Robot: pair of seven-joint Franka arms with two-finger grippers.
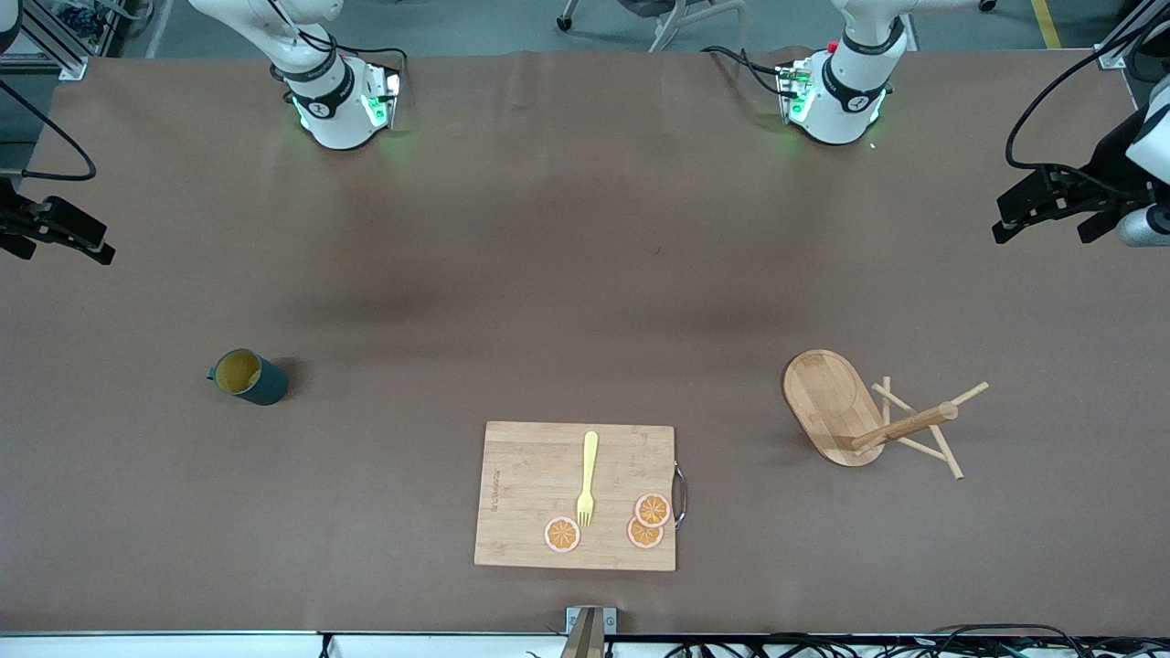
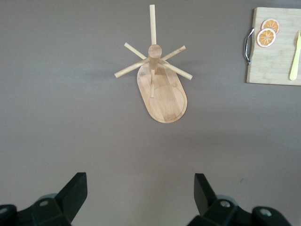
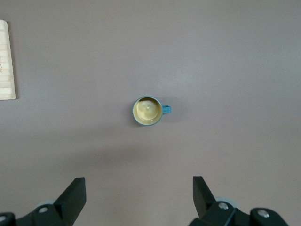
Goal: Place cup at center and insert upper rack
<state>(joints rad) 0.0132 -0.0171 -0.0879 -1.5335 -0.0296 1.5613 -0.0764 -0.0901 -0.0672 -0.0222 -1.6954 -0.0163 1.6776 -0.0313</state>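
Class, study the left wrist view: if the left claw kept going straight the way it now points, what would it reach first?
Probably bare table. The open left claw points down at it, and the bamboo mug stand stands upright slightly ahead of that line, so contact with it looks unlikely, though depth is hard to judge.

A broad counter [image 1: 548, 228] with a dull brown top carries three things set well apart. The cup [image 1: 247, 376], dark teal with a mustard-yellow inside, stands upright toward the right arm's end, and the upper rack [image 1: 859, 411], a bamboo stand with an oval base, a round post and thin crossing pegs, stands toward the left arm's end. Between them, nearer the front camera, lies a rectangular wooden cutting board [image 1: 530, 493].
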